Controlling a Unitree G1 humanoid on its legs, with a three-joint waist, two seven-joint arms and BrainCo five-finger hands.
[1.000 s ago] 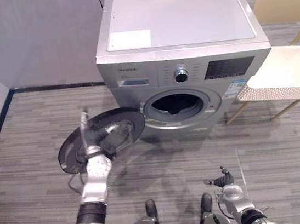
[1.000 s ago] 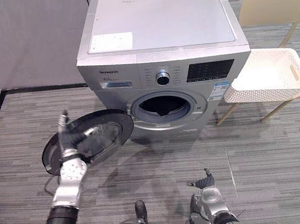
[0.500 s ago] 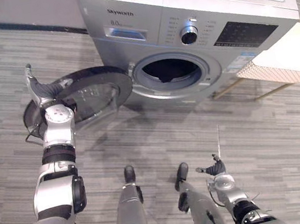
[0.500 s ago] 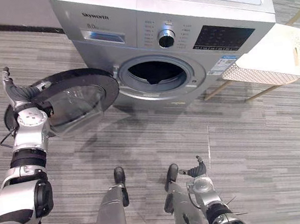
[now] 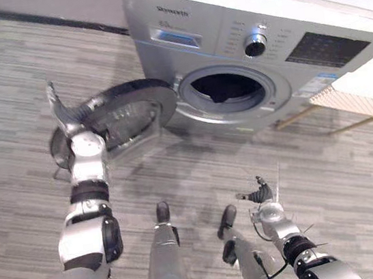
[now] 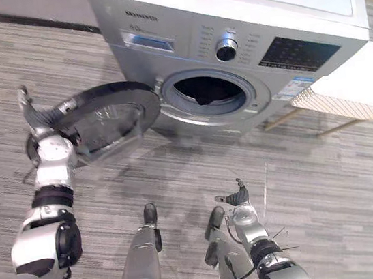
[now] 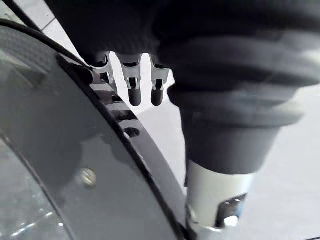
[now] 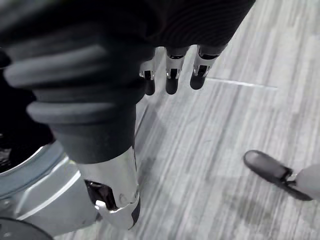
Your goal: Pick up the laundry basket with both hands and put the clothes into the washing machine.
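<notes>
Grey striped floor (image 5: 16, 100) runs in front of the silver washing machine (image 5: 224, 10), whose round door (image 5: 124, 110) stands swung wide to my left, leaving the dark drum opening (image 5: 228, 89) uncovered below the dial (image 5: 254, 44). My left hand (image 5: 79, 136) is raised at the outer rim of that door. In the left wrist view its fingers (image 7: 134, 87) hang straight and relaxed just past the door's black edge, curled round nothing. My right hand (image 5: 261, 195) hangs low over the floor, well apart from the machine, its fingers (image 8: 171, 75) loosely extended and empty. The white laundry basket (image 5: 365, 88) sits beside the machine's right front corner, raised on slim wooden legs (image 5: 293, 117), out of both hands. I cannot tell what it holds.
</notes>
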